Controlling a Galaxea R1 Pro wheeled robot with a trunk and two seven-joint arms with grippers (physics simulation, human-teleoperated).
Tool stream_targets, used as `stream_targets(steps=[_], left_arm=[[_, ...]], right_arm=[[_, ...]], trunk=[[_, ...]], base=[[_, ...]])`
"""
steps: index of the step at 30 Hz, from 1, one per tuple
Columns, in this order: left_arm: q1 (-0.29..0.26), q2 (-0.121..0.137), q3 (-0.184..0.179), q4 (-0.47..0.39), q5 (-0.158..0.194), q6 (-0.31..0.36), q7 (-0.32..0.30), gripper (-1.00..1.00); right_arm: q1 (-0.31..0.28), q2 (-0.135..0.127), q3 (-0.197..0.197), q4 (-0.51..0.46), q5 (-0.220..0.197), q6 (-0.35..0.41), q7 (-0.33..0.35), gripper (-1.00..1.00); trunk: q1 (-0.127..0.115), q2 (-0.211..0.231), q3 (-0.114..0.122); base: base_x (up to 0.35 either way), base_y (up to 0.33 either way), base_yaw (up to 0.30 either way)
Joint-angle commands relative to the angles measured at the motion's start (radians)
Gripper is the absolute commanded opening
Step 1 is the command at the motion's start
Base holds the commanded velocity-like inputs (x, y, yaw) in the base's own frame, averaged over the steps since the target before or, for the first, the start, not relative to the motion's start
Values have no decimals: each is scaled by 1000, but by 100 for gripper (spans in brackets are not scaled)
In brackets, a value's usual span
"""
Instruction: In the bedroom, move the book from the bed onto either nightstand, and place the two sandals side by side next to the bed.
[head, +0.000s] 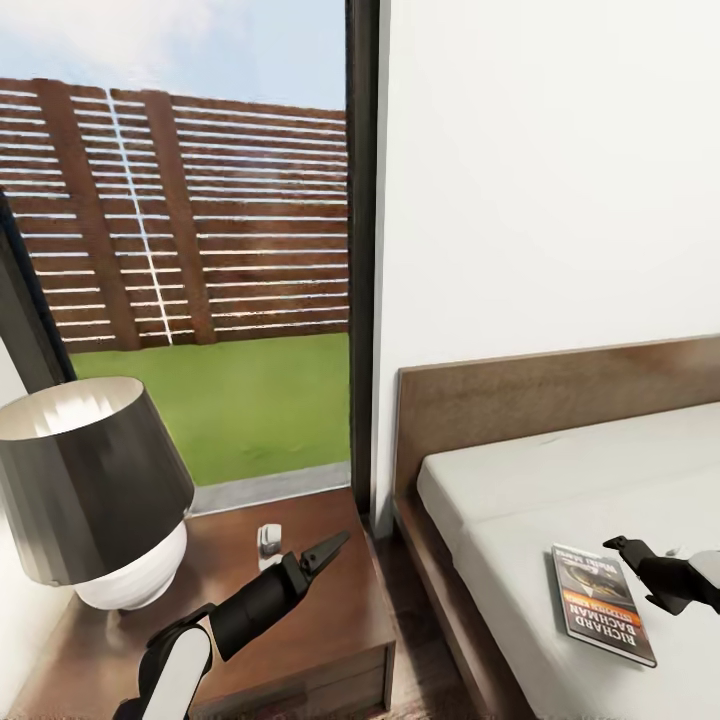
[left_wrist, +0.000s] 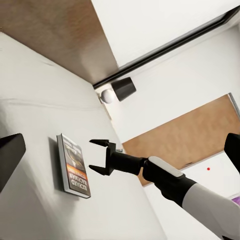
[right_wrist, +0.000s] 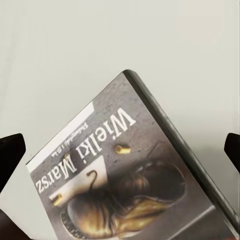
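The book (head: 600, 603) lies flat on the bed's pale mattress (head: 560, 480), near the edge that faces the nightstand (head: 335, 610). Its dark cover with the orange band also shows in the left wrist view (left_wrist: 74, 167) and close up in the right wrist view (right_wrist: 135, 185). My right gripper (head: 632, 572) hovers open just above and beside the book, its two fingers spread wide (left_wrist: 92, 155). Over the nightstand top, my left gripper (head: 330, 553) is open and holds nothing. The sandals are out of view.
A black-shaded lamp (head: 90, 480) with a white base and a small white object (head: 268, 545) stand on the nightstand. The dark wood headboard (head: 520, 400) backs onto a white wall. A tall black-framed window (head: 362, 250) is behind the nightstand. Another lamp (left_wrist: 120, 90) stands across the bed.
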Motion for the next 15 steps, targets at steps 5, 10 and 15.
stream_targets(steps=[5,10,15], left_arm=[[-1,0,1,0,4,6,0,100],[-1,0,1,0,4,5,0,100],[-1,0,1,0,4,6,0,100]], right_arm=[[-1,0,-2,-2,-2,6,-1,100],[-1,0,-3,-2,-2,6,-2,100],[-1,0,-3,-2,-3,7,-1,100]], trunk=[[19,-36,-17],[38,-71,-32],[38,-71,-32]], base=[[0,0,0],[0,0,0],[0,0,0]])
